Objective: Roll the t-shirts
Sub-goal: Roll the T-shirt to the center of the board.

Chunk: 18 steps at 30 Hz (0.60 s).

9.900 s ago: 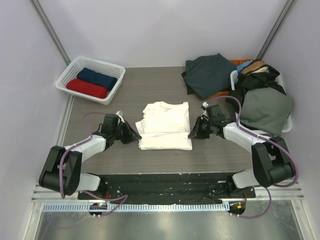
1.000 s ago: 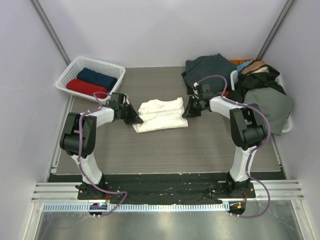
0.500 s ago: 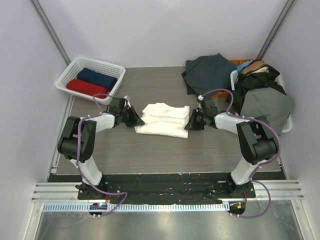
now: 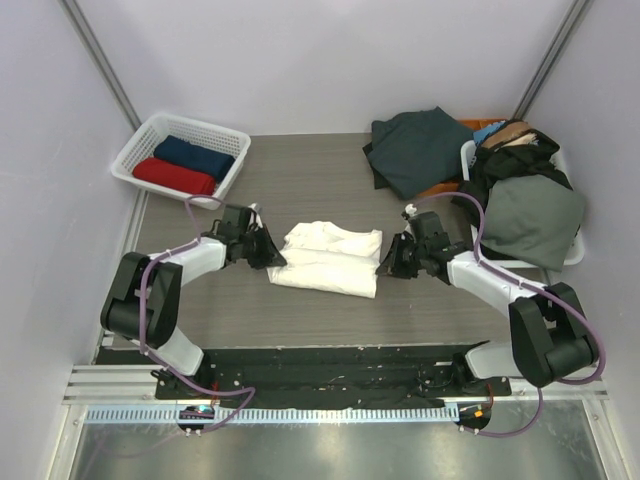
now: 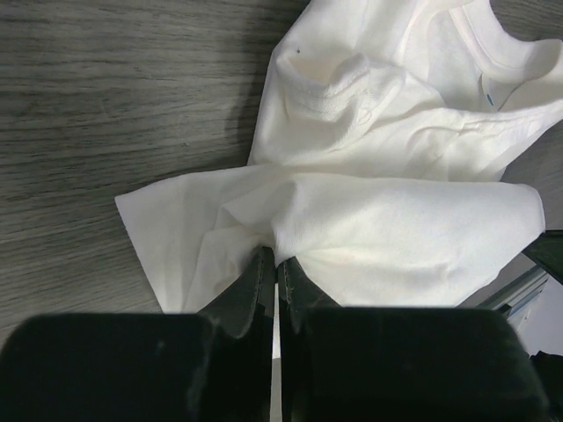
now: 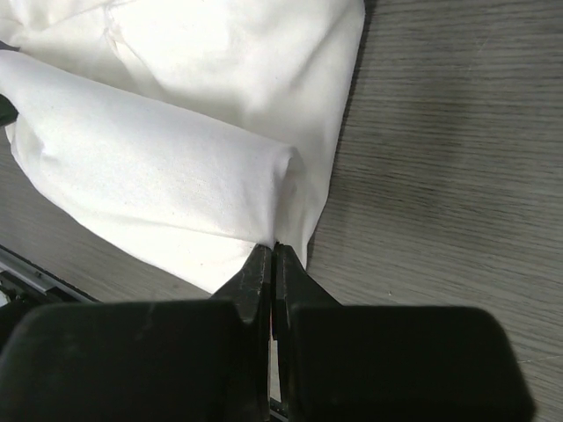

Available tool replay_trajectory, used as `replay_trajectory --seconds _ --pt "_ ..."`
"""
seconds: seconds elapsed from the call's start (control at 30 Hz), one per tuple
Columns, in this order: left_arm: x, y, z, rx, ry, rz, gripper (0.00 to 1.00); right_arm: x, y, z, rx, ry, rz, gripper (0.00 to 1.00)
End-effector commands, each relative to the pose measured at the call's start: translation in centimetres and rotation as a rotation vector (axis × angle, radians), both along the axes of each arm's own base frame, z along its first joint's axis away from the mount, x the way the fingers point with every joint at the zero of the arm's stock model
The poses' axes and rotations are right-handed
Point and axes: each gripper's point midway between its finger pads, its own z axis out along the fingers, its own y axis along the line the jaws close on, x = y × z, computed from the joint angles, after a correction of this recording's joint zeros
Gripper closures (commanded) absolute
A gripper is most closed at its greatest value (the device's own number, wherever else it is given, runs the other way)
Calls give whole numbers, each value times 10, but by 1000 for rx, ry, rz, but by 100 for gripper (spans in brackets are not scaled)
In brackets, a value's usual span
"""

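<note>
The white t-shirt lies partly rolled in the middle of the desk — the left tool pinched tight on its left edge, the right tool clamped likewise on its right edge.

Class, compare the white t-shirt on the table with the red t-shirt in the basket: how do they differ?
The white t-shirt lies half-rolled on the table; the red t-shirt sits rolled in the basket. The left tool and right tool pinch the white t-shirt's ends; no tool touches the red t-shirt. Both are cloth shirts.
</note>
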Motion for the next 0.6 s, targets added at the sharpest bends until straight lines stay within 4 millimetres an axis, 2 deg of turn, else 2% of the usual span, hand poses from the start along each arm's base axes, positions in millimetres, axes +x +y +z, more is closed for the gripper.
replay_trajectory --seconds 0.0,0.1,0.13,0.17,0.2,0.27,0.37,0.4,0.47,0.5,0.57 --pt "16 11 8 75 -38 19 94 12 -5 2 -40 -13 -28 98" --pt "22 13 9 91 -35 27 89 18 -5 -5 -57 -4 -29 97" --pt "24 12 12 90 -40 27 82 20 -5 -4 -59 -9 -30 94" --pt "24 11 12 88 -38 24 79 21 -4 -6 -60 -5 -30 88" --pt "24 12 13 91 -40 28 74 21 -5 -6 -63 -4 -31 76" --pt "24 13 18 93 -53 28 71 22 -5 0 -59 -20 -34 69" --pt "26 16 35 101 -101 41 67 25 -9 19 -72 -65 -39 61" --pt "27 18 44 102 -125 49 67 29 -9 32 -70 -94 -40 61" --pt "29 18 57 91 -146 67 67 29 -10 42 -75 -106 -42 60" --pt "30 18 70 77 -177 72 66 31 -10 56 -62 -140 -45 60" --pt "29 17 81 58 -201 81 66 30 -6 71 -30 -163 -44 60"
